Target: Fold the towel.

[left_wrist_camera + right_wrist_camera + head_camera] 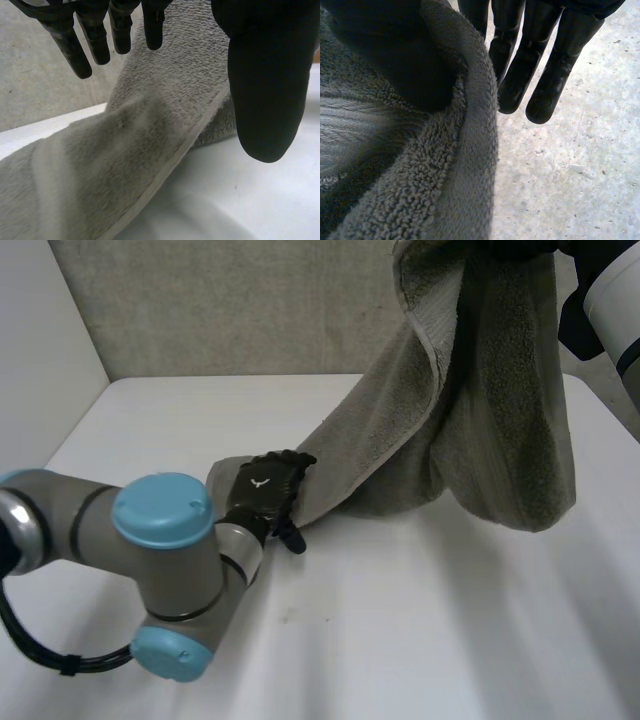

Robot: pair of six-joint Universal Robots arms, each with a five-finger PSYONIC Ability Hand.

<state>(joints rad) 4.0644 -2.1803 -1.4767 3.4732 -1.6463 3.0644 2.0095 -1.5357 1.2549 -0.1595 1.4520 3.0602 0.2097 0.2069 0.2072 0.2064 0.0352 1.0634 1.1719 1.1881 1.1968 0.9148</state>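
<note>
The grey towel (490,390) slants from the right hand (520,65), which pinches its top edge high over the desk's (450,620) far right corner, down to the straight-fingered left hand (262,490) moving just over its low corner.

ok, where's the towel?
Head view: the grey towel hangs from the raised right hand at right, sloping down to the white table, its low end under the left hand.
</note>
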